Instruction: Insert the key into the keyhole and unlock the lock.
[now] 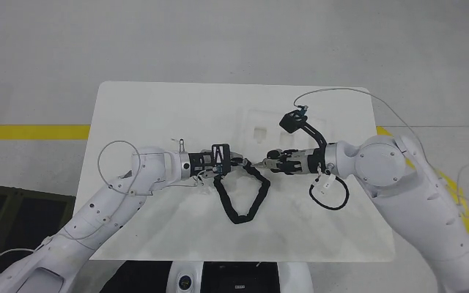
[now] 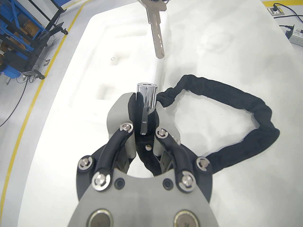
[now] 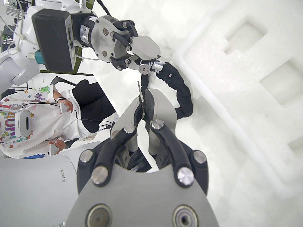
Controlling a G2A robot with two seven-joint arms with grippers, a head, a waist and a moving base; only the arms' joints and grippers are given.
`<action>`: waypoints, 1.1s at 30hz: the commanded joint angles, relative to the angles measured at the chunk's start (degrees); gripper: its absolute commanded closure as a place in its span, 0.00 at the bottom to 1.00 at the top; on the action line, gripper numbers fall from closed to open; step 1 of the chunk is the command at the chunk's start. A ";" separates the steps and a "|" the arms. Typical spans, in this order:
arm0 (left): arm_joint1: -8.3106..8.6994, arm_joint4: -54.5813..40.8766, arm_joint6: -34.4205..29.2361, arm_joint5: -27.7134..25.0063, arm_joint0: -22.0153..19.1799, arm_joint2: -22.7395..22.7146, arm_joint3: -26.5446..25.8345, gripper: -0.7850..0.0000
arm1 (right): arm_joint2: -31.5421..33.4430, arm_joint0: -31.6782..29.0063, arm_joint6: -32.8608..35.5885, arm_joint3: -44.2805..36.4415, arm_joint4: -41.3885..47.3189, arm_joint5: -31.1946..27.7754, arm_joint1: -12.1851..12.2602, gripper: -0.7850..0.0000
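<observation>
Over the middle of the white rectangular tabletop, the left gripper is clamped on the polished chrome lock cylinder. Its pale-grey fingers press in from both sides, and the cylinder's end sticks out past their tips. The keyhole sits in that round end face, turned toward the other arm. The right gripper is closed on the head of the flat silver metal key, pinching it between ribbed black pads. The blade points at the cylinder — tip and keyhole apart, with a clear gap between them, the key not yet in.

From the cylinder a black fabric-sleeved chain runs out in a loop that hangs slack over the tabletop toward the robot's side — soft and wrinkled against the hard shine of the chrome. Beyond the grippers, on the far half of the table, lies a white moulded foam tray with rectangular pockets, a raised rim and a grainy surface. Around the table is smooth grey floor crossed by a yellow line. Blue metal racks stand off to one side in the left wrist view.
</observation>
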 commanded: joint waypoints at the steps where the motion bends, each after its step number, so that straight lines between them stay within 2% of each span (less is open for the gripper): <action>1: -0.01 0.19 1.14 0.45 0.82 -0.23 0.02 1.00 | -0.38 -0.37 -0.95 -0.69 -0.50 1.04 -0.10 1.00; 8: 0.01 3.72 8.77 3.74 2.93 -0.93 2.91 1.00 | -1.36 -0.29 -0.88 -3.61 -1.38 7.74 -0.43 1.00; 13: -0.08 5.11 11.75 5.32 3.73 -1.50 3.75 1.00 | -2.57 -0.57 0.61 -6.28 -3.06 12.54 -0.55 1.00; 22: -0.26 6.02 12.50 5.80 4.28 -1.98 3.62 1.00 | -6.26 2.29 -0.97 -7.40 -7.99 19.08 -1.65 1.00; 33: -0.26 6.02 12.50 5.80 4.28 -1.98 3.62 1.00 | -9.17 5.57 -2.01 -5.98 -9.81 22.81 -3.10 1.00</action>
